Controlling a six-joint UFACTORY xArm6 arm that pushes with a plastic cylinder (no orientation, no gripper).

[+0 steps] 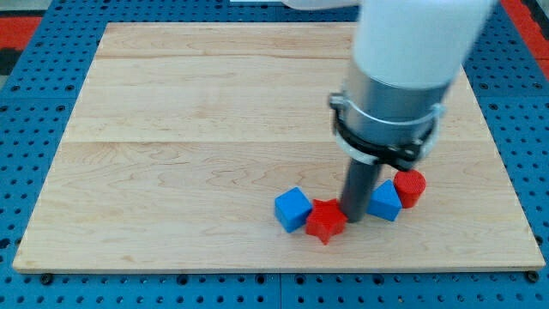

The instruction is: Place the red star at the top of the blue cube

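The red star (pixel 325 221) lies near the view's bottom, just right of the blue cube (pixel 292 209) and touching or nearly touching it. My tip (pixel 352 216) stands against the star's right side, between the star and a second blue block (pixel 385 202). A red cylinder (pixel 410 187) sits right of that blue block, touching it.
The blocks lie on a wooden board (pixel 171 129) set on a blue perforated table (pixel 34 283). The arm's wide white and grey body (pixel 403 77) hangs over the board's upper right and hides part of it.
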